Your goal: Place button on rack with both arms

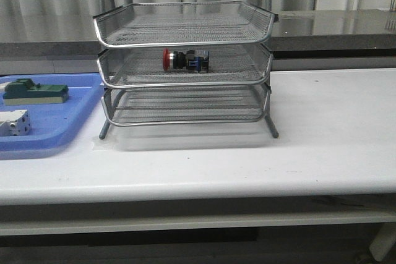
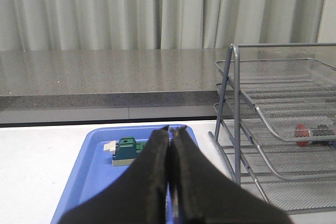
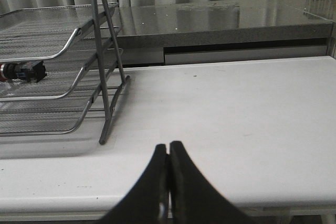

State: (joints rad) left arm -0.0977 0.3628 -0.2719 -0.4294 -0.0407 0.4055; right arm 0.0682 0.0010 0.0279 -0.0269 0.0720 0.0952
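The button [image 1: 185,60], red cap to the left, lies on its side in the middle tray of the silver wire rack [image 1: 184,38] at the table's centre. It also shows in the left wrist view [image 2: 314,134] and in the right wrist view [image 3: 22,71]. My left gripper [image 2: 169,129] is shut and empty, held above the near part of the blue tray [image 2: 94,166], well clear of the rack [image 2: 273,129]. My right gripper [image 3: 168,146] is shut and empty, over the bare table to the right of the rack [image 3: 68,66]. Neither arm shows in the front view.
The blue tray [image 1: 68,115] at the left holds a green-and-beige block [image 1: 35,92] and a white boxy part [image 1: 13,122]. A grey counter [image 1: 334,26] runs behind the table. The table's front edge shows low in the right wrist view.
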